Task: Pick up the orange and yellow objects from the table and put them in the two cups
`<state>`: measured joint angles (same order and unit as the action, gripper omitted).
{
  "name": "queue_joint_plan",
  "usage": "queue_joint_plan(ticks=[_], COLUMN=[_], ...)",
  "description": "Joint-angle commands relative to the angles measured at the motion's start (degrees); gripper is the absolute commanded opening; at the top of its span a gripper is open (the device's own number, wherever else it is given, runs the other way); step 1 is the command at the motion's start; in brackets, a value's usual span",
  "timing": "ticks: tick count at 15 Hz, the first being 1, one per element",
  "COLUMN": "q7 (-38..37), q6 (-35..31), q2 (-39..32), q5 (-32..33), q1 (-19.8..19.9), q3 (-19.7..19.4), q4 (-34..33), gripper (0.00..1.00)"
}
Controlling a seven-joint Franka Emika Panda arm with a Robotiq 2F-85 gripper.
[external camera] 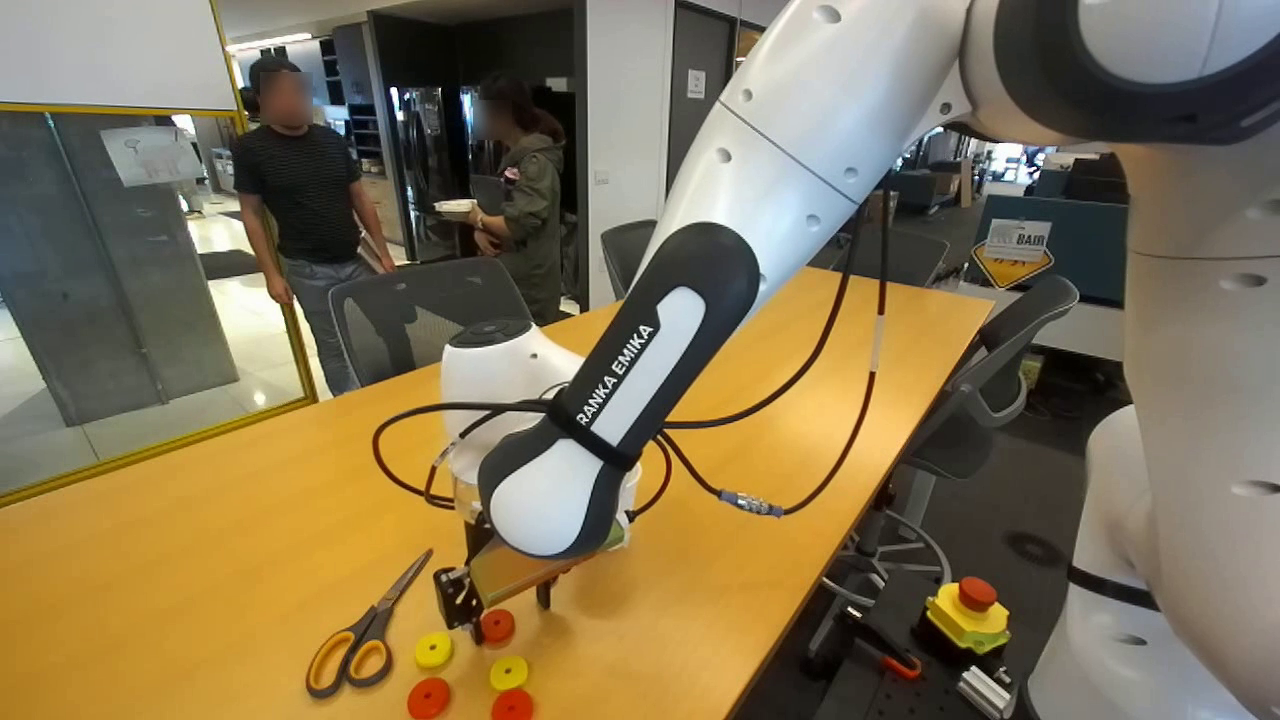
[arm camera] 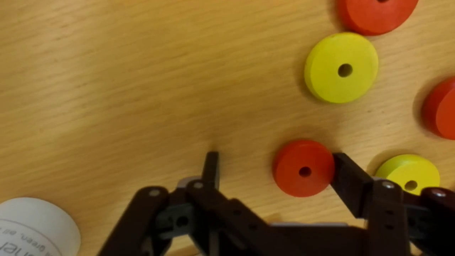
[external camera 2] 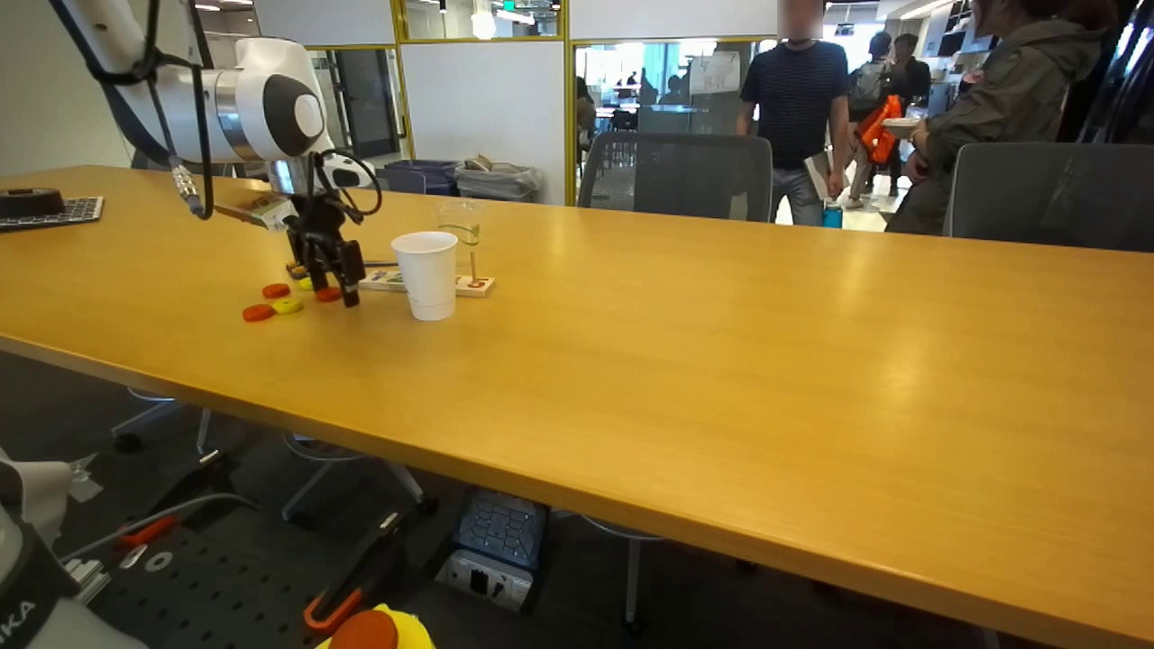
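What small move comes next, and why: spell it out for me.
Probably close the gripper gently on the red disc lying between its fingers. In the wrist view, the disc seems to touch one finger, while a gap separates it from the other, so it does not look gripped yet.

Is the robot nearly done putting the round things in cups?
Not yet. Done: can't tell, because the insides of the white cup and clear cup don't show clearly. Now: the open hand is around one red disc, nothing gripped yet. Left: that disc, two more red discs and two yellow discs on the table.
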<state>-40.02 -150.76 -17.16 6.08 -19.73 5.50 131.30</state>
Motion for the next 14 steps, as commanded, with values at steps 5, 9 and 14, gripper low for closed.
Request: queue_joint_plan(ticks=[5,9,14], q7=[-1.14,-1.37,0.60], q6=[1.64,2.70,5.93], q2=[0.18,1.49,6.00], q5=[0.85,1.61,1.15], q1=[-0.43,-0.33,1.73], q3=[-0.63,-1.25,-2.00], q4=[-1.81,-1.97,-3.35], gripper=[0.21,0.19,0.19])
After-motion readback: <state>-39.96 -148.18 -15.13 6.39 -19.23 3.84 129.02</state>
